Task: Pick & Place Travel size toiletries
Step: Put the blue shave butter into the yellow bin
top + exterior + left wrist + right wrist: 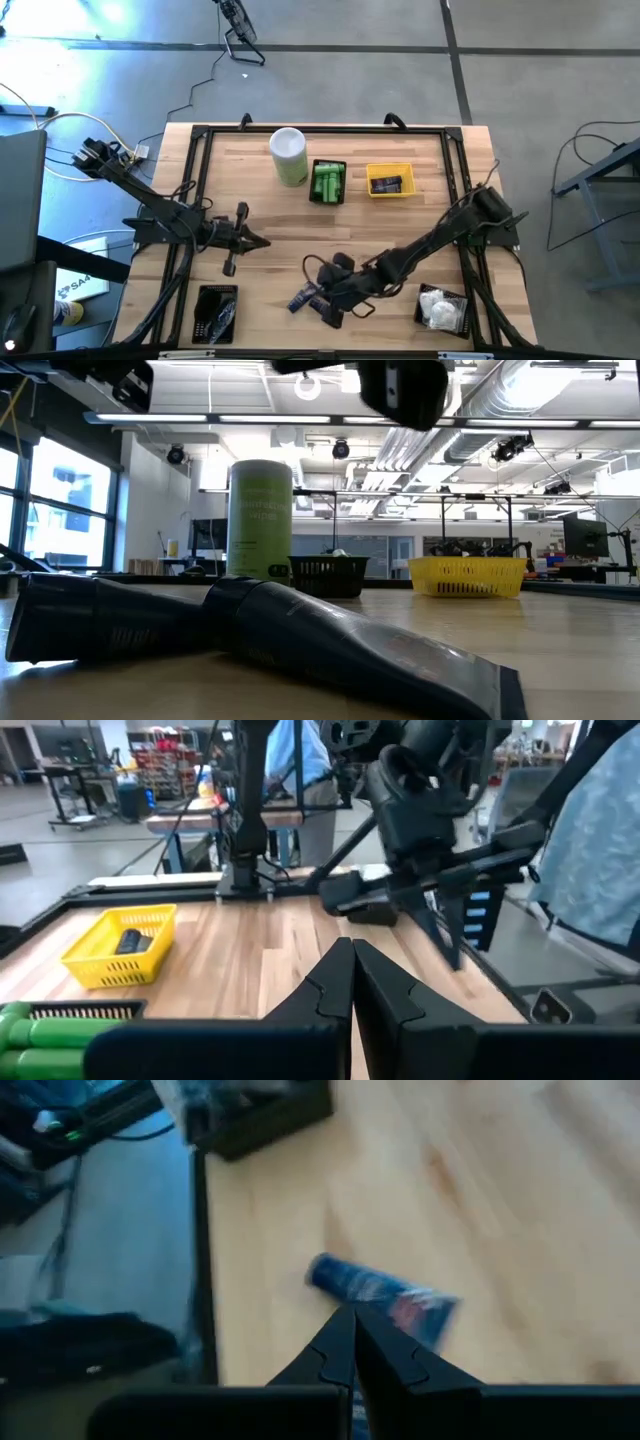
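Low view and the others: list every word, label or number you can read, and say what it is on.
None can be read for sure.
Tall white-and-green canister: pale lettering, too blurred to read.
Dark navy tube lying in front: faint print, unreadable.
Blue tube in the right wrist view: blurred marking, unreadable.
White sheet beside the table: dark letters, too small to read.

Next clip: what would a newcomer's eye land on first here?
Probably the tall white-and-green canister at the table's far edge, beside a black basket of green bottles and a yellow basket. Then the right gripper, shut, over navy tubes lying loose at the near edge.
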Tool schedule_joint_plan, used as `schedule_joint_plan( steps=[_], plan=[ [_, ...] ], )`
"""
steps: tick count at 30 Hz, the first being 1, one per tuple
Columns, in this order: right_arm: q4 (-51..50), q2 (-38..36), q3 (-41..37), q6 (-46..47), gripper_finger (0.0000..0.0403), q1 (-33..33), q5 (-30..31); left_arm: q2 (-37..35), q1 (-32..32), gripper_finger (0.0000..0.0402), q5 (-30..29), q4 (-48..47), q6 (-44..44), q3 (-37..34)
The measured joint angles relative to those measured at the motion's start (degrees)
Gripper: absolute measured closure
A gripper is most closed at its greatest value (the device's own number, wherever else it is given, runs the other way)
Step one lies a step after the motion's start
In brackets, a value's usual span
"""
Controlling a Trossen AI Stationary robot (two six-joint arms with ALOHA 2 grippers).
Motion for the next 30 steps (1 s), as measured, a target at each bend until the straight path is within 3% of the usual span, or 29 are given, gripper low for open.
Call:
schedule_joint_plan(
  steps=[11,21,25,30],
  plan=[
    [-11.82,9.54,10.46,7.14,0.04,1.83,0.25,0.0,0.13,0.0401,0.26,-1.02,-1.04,0.02],
    [-10.94,10.06,10.67,5.52,0.0398,0.54,-4.75,0.02,0.13,0.0401,0.31,-1.03,-0.91,0.04],
    [-11.55,10.04,10.46,3.34,0.0368,0.59,-6.04,0.02,0.13,0.0401,0.31,-1.04,-0.91,0.07],
    [-11.96,10.04,10.28,2.78,0.0287,0.65,-5.24,0.02,0.13,0.0401,0.72,-1.16,-1.09,0.09]
  ],
)
